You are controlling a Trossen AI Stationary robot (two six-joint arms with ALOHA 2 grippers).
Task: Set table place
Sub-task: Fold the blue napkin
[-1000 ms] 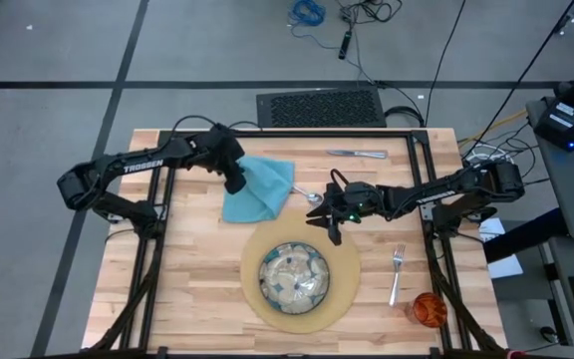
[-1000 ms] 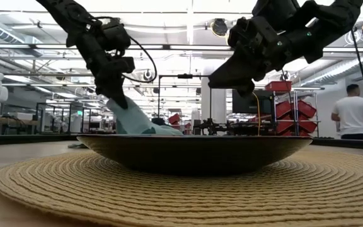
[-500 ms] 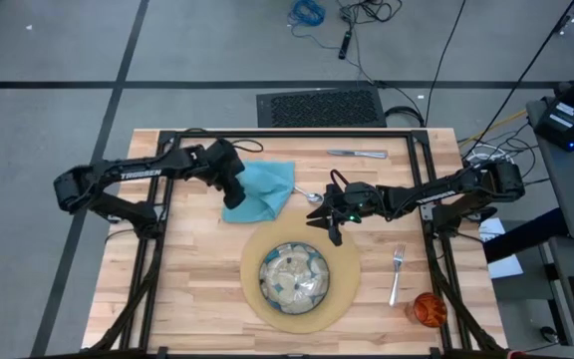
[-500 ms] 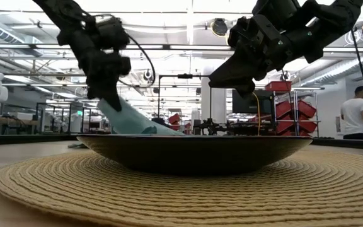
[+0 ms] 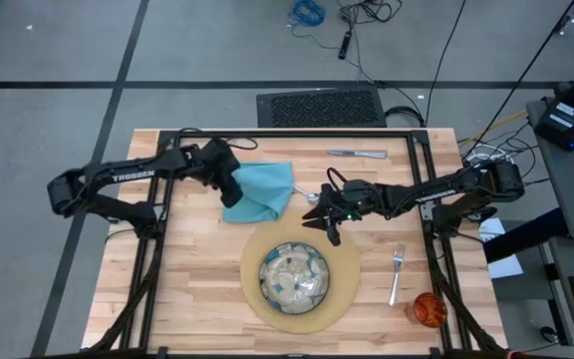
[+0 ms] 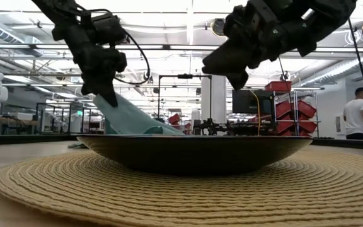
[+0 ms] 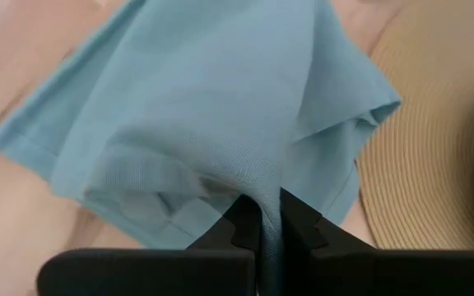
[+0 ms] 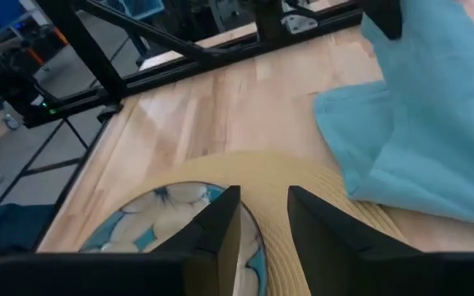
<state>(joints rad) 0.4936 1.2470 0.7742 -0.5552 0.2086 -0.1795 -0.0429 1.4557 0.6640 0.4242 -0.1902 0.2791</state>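
The table (image 5: 197,289) is a pale butcher-block top with a black frame. Near its front edge lies the round tan woven placemat (image 5: 345,269), with the blue-patterned glazed plate (image 5: 294,275) centred on it. Behind the mat's left side the teal napkin (image 5: 264,187) lies rumpled, one corner pinched and lifted by the left gripper (image 5: 231,192), its fingers clamped on the cloth. The right gripper (image 5: 325,226) hangs over the mat's far edge, fingers parted, nothing between them. Right of the mat lies the fork (image 5: 397,272), with the orange cup (image 5: 429,309) near the front right corner.
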